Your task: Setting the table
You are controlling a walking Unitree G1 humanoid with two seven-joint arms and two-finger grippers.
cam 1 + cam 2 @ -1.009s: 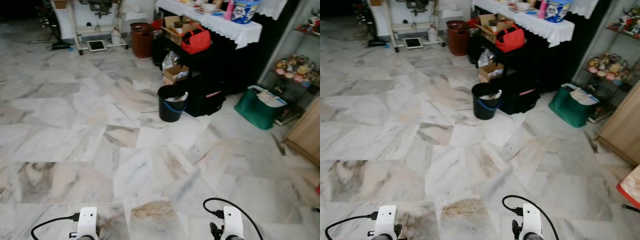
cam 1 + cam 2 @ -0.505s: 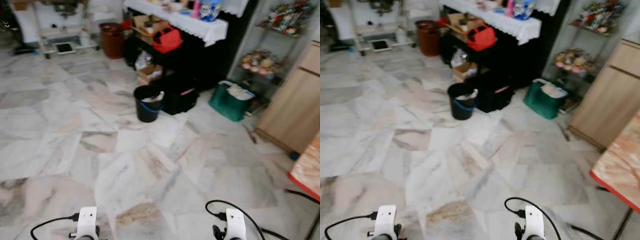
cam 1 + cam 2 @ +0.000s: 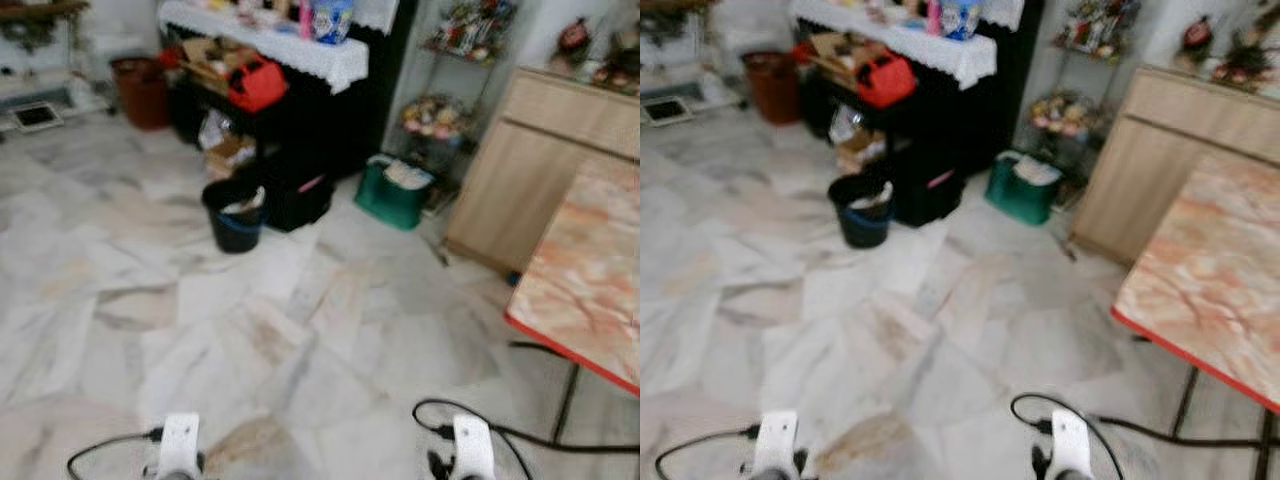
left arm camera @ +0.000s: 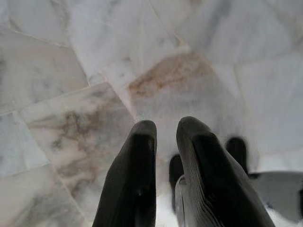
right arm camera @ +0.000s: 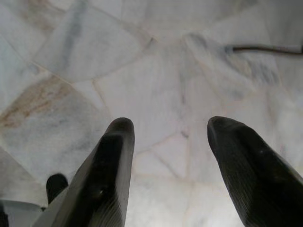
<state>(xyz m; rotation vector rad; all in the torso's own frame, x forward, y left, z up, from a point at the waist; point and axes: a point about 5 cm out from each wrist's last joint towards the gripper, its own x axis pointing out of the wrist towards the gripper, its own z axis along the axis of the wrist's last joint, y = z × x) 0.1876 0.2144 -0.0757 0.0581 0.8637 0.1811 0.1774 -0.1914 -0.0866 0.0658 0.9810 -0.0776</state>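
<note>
The job looks barely begun: the desk (image 3: pixel 1205 290) at the right of the frame has nothing on it, the left pincer (image 4: pixel 165 137) is nearly closed and empty, and the right pincer (image 5: pixel 170 137) is wide and empty.

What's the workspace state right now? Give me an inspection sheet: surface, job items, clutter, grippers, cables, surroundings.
Surface: marble-patterned table with a red edge, at the robot's right; the part in view is bare.
Job's things: nothing seen; no dishes or cutlery can be made out.
Clutter: black bucket, green bag, red bag and cardboard boxes by the dark cloth-covered table.
Grippers: left gripper high over the floor, fingers nearly together, holding nothing; right gripper high over the floor, fingers spread, holding nothing.
Cables: a short black lead at each wrist.
Surroundings: pale marble-tile floor, wooden cabinet, shelf of ornaments. Head views blurred.
</note>
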